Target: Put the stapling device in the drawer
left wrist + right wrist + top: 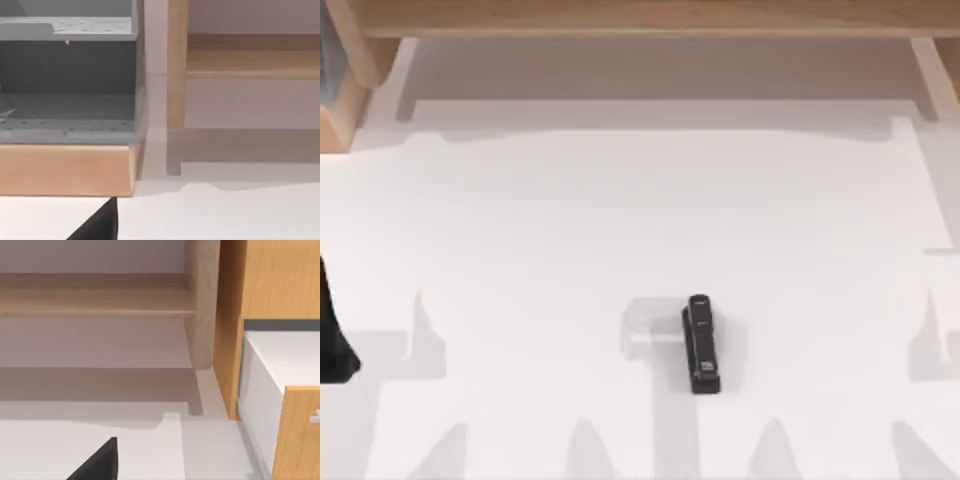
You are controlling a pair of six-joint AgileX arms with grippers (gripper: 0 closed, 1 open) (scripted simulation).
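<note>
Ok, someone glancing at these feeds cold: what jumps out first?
The black stapler lying alone on the white table, a little right of centre near the front edge in the top view. Next, the wooden shelf along the back, and the pulled-out drawer in the right wrist view. The left arm sits at the table's left edge.

A: Stapling device (701,343): where?
B: On the white table (620,220), flat, lower middle of the top view, slightly right of centre.
A: Look?
B: Small, slim, black, bar-shaped, tiny pale marks on top.
A: Pose?
B: Long axis runs near-to-far, far end tipped a little left. Closed, nothing touching it.
A: Drawer (280,405)?
B: In a wooden unit, pulled out, pale inside; stapling device well apart from it.
</note>
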